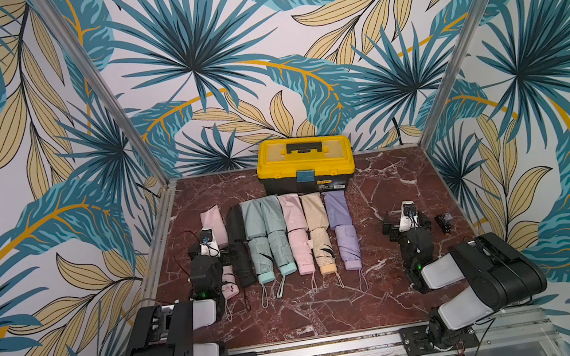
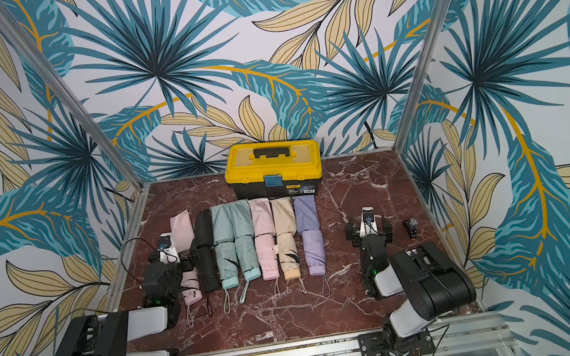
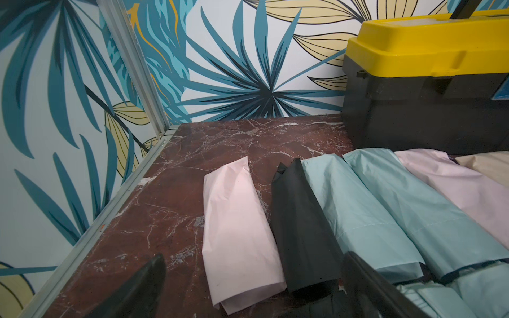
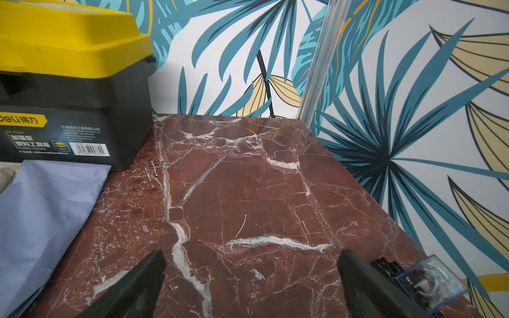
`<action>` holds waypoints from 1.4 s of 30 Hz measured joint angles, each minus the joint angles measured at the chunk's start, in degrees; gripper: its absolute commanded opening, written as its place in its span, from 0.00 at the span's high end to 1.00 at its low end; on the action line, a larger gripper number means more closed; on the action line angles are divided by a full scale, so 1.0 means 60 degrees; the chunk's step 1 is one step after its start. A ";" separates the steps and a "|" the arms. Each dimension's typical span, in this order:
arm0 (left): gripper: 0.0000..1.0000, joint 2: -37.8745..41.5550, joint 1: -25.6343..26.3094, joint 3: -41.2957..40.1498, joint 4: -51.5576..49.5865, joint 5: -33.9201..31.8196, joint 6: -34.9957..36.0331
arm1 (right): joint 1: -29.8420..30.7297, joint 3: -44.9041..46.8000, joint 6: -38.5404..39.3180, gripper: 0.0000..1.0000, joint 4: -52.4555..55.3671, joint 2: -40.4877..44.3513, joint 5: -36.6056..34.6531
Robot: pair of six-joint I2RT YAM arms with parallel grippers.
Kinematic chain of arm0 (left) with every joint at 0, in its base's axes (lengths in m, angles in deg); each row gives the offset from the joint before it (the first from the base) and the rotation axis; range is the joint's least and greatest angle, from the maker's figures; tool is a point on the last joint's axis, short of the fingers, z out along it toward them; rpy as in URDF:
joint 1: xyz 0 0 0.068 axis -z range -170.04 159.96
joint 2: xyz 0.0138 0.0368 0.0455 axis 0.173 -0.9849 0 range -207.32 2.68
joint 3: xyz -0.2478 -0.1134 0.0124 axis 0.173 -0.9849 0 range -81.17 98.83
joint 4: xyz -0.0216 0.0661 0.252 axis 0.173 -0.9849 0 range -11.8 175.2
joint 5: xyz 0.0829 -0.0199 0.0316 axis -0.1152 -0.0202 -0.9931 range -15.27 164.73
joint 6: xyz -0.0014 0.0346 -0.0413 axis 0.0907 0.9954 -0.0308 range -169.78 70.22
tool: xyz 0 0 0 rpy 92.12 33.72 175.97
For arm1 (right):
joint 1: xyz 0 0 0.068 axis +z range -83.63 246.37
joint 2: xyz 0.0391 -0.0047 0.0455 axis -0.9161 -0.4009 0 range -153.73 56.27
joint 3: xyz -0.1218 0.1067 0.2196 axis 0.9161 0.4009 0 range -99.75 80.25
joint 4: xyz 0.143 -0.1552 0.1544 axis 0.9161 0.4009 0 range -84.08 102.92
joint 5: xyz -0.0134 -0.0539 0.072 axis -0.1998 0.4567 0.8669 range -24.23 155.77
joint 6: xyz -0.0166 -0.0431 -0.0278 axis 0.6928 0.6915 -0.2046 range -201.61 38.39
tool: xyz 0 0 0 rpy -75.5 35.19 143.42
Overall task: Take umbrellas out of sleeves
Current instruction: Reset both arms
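Several folded umbrellas lie side by side in both top views, handles toward me, far halves inside matching sleeves: pink [image 1: 214,222], black [image 1: 243,265], two mint [image 1: 261,259], pink [image 1: 302,253], beige [image 1: 323,253], lilac [image 1: 348,250]. My left gripper [image 1: 210,255] hovers open over the leftmost pink umbrella. In the left wrist view, the left gripper [image 3: 254,264] spans the mouths of the pink sleeve [image 3: 237,228] and black sleeve [image 3: 300,228], holding nothing. My right gripper [image 4: 252,258] stands open over bare marble, right of the lilac sleeve [image 4: 46,214].
A yellow-lidded black toolbox [image 1: 306,162] stands at the back, just behind the sleeves. A small black part with a clear cover [image 1: 444,223] lies right of my right gripper [image 1: 408,224]. Patterned walls and metal posts enclose the marble table [image 1: 333,305].
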 measured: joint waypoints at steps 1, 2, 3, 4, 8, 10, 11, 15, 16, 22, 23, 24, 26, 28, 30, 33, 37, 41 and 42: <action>0.00 -0.0186 -0.0044 0.0004 0.0160 0.0091 -0.0066 | -0.0007 -0.0047 -0.0007 0.00 0.0084 0.0025 0.0047; 0.00 -0.0382 -0.0080 0.0007 0.0299 0.0182 -0.0102 | -0.0036 -0.0164 -0.0036 0.01 0.0262 0.0062 0.0113; 0.00 -0.0546 -0.0109 0.0015 0.0379 0.0270 -0.0142 | -0.0109 -0.0346 -0.0087 0.00 0.0557 0.0131 0.0226; 0.01 -0.0659 -0.0124 0.0029 0.0415 0.0328 -0.0168 | -0.0178 -0.0521 -0.0135 0.01 0.0845 0.0204 0.0302; 0.00 -0.1038 -0.0171 0.0310 0.0514 0.0492 -0.0233 | -0.0718 -0.1650 -0.0463 0.00 0.2412 0.0397 0.0907; 0.00 -0.1209 -0.0189 0.0725 0.0244 0.0641 -0.0229 | -0.1042 -0.2116 -0.0637 0.01 0.3100 0.0397 0.1366; 0.01 -0.1322 -0.0204 0.1104 -0.0029 0.0765 -0.0226 | -0.1220 -0.2280 -0.0739 0.00 0.3395 0.0397 0.1588; 0.00 -0.1330 -0.0444 0.1821 -0.0641 0.1155 -0.0299 | -0.1577 -0.2408 -0.1005 0.00 0.4153 0.0397 0.2164; 0.00 -0.1315 -0.0481 0.1847 -0.0725 0.1195 -0.0313 | -0.1588 -0.2404 -0.1053 0.00 0.4273 0.0397 0.2229; 0.00 -0.1315 -0.0514 0.1847 -0.1209 0.1417 -0.0313 | -0.1628 -0.2175 -0.1078 0.00 0.4368 0.0525 0.2790; 0.00 -0.1315 -0.0514 0.1847 -0.1242 0.1428 -0.0313 | -0.1617 -0.2084 -0.0994 0.00 0.4277 0.0543 0.3075; 0.00 -0.1315 -0.0514 0.1847 -0.1268 0.1432 -0.0313 | -0.1581 -0.2014 -0.0994 0.00 0.4226 0.0550 0.3155; 0.01 -0.1315 -0.0514 0.1847 -0.1304 0.1439 -0.0313 | -0.1570 -0.2047 -0.1166 0.00 0.4342 0.0539 0.2801; 0.00 -0.1315 -0.0514 0.1847 -0.1351 0.1457 -0.0313 | -0.1581 -0.2095 -0.1297 0.00 0.4379 0.0539 0.2444; 0.00 -0.1315 -0.0514 0.1847 -0.1399 0.1457 -0.0313 | -0.1585 -0.2109 -0.1275 0.00 0.4397 0.0539 0.2554; 0.01 -0.1315 -0.0514 0.1847 -0.1421 0.1453 -0.0313 | -0.1574 -0.2109 -0.1024 0.00 0.4415 0.0539 0.3147; 0.00 -0.1315 -0.0514 0.1847 -0.1424 0.1453 -0.0310 | -0.1570 -0.2113 -0.0951 0.00 0.4437 0.0539 0.3421; 0.01 -0.1315 -0.0510 0.1847 -0.1421 0.1453 -0.0313 | -0.1570 -0.2124 -0.0922 0.01 0.4513 0.0539 0.3512; 0.01 -0.1315 -0.0510 0.1847 -0.1424 0.1453 -0.0310 | -0.1570 -0.2127 -0.0922 0.00 0.4550 0.0539 0.3519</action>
